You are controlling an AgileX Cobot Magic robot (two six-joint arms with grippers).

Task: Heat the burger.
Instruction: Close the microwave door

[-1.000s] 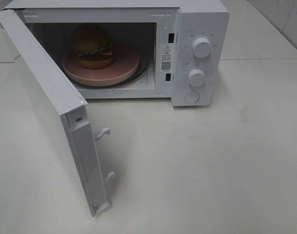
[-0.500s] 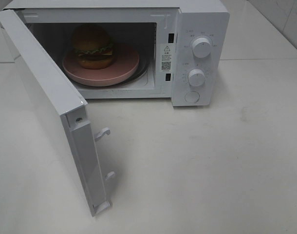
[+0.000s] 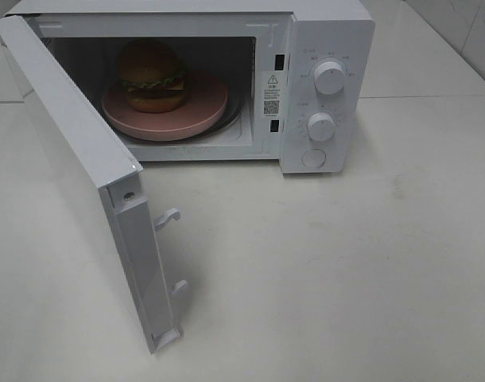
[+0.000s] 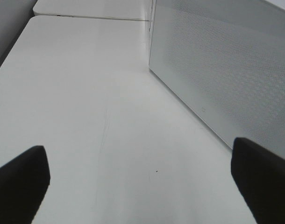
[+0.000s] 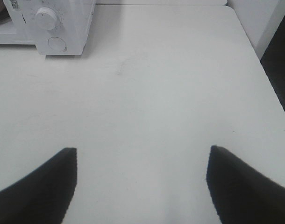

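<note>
The burger [image 3: 153, 76] sits on a round pink plate [image 3: 203, 107] inside the white microwave [image 3: 330, 32], whose door [image 3: 75, 167] stands wide open toward the front left. Neither gripper shows in the exterior high view. In the left wrist view my left gripper [image 4: 142, 179] is open and empty above the table, beside the outer face of the open door [image 4: 226, 70]. In the right wrist view my right gripper [image 5: 142, 184] is open and empty over the table, some way in front of the microwave's control panel [image 5: 53, 23].
The microwave has two white knobs [image 3: 330, 77] and a round button [image 3: 312, 157] on its right panel. The door's latch hooks [image 3: 169, 216] stick out from its free edge. The white table [image 3: 346, 278] reaches a dark drop-off at its right edge [image 5: 273, 93].
</note>
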